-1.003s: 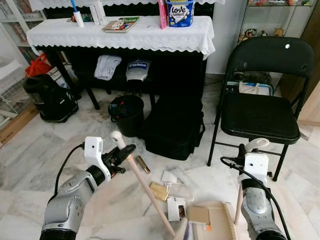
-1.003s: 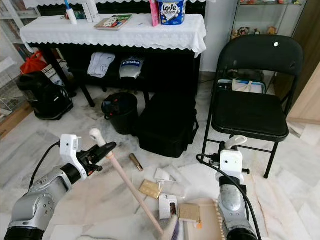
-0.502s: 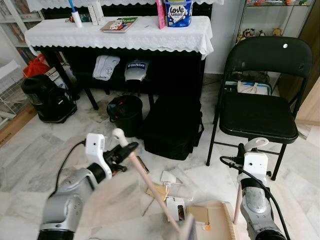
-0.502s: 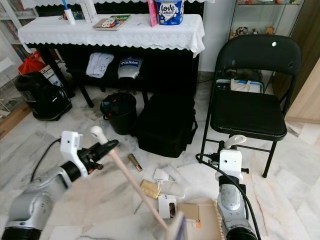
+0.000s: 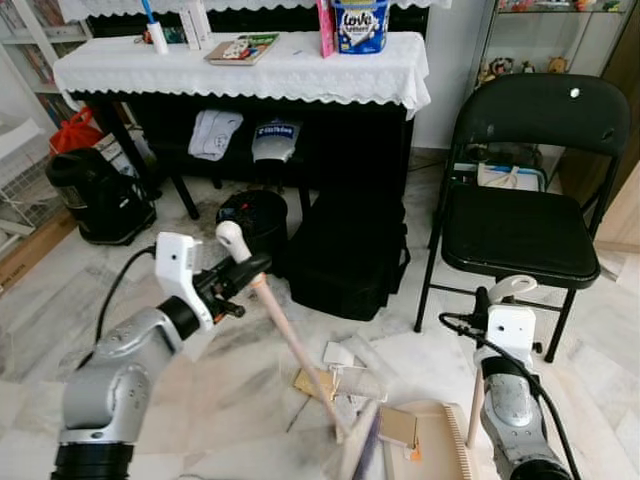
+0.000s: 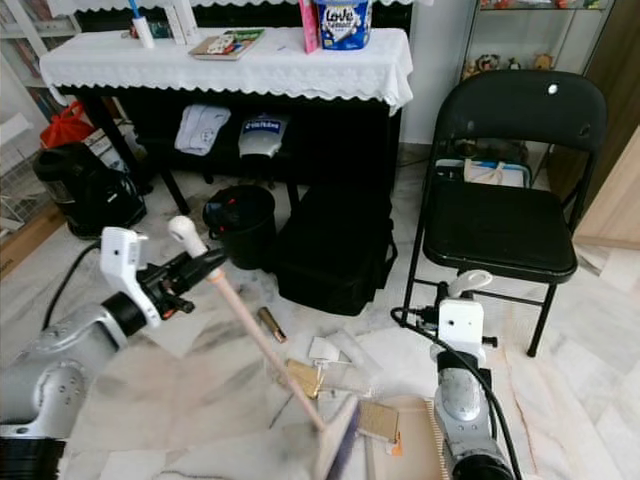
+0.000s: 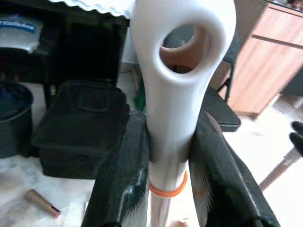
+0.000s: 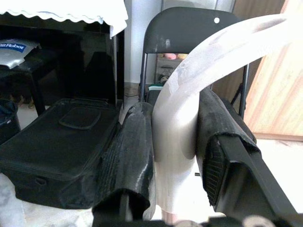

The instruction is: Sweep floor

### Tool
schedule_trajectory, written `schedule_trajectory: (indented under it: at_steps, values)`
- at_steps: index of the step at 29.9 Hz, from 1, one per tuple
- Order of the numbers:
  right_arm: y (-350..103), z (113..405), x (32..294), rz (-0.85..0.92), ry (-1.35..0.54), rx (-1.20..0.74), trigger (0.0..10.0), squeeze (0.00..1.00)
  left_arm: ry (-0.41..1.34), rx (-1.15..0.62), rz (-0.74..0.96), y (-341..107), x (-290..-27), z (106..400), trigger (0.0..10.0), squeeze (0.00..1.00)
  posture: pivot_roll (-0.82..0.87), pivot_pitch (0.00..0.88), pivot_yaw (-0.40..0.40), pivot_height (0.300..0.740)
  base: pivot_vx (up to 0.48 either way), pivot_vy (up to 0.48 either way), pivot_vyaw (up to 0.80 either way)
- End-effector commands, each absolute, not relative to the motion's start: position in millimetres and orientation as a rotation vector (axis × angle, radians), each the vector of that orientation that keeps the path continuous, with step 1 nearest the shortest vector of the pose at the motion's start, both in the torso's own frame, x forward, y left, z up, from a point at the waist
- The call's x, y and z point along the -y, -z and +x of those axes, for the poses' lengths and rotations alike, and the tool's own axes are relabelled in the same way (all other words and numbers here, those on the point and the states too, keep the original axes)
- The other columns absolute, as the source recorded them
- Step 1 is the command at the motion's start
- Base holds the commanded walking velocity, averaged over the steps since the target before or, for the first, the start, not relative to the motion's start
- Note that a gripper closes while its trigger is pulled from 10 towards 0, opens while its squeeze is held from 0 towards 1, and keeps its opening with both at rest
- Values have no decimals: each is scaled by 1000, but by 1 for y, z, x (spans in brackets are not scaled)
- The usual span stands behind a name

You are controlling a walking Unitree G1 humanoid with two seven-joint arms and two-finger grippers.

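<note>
Sweeping partway: left tool clamps broom; right tool clamps dustpan handle; litter remains on floor.

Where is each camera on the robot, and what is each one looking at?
Left eye view: on the head, looking down at the floor litter, black chair and both silver arms.
Right eye view: beside it; same scene.
Left wrist view: on the left wrist, looking along the fingers clamping the broom handle.
Right wrist view: on the right wrist, fingers clamping the dustpan handle.
Shared: the black bag appears in all four.
</note>
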State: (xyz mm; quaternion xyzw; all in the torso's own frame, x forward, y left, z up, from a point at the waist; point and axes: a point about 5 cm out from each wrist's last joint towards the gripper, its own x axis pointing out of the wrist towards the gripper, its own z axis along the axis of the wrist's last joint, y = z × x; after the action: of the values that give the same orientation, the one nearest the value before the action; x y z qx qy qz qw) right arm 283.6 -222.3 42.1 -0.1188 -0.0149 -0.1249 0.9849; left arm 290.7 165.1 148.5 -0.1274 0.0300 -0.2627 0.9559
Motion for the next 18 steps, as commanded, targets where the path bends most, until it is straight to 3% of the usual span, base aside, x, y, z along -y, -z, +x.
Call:
schedule_trajectory:
  at_steps: [1, 8, 18]
  values:
    - [-47, 290, 218, -239, 233, 46, 10000, 0, 476, -35, -240, -149, -173, 292, 10000, 0, 91, 0, 82, 740, 0, 0, 0]
    - [-46, 287, 220, -241, 240, 46, 10000, 0, 370, 26, -254, -151, -170, 300, 10000, 0, 83, 0, 88, 740, 0, 0, 0]
    - [-45, 286, 220, -240, 245, 47, 10000, 0, 428, -56, -264, -128, -159, 301, 10000, 0, 74, 0, 93, 740, 0, 0, 0]
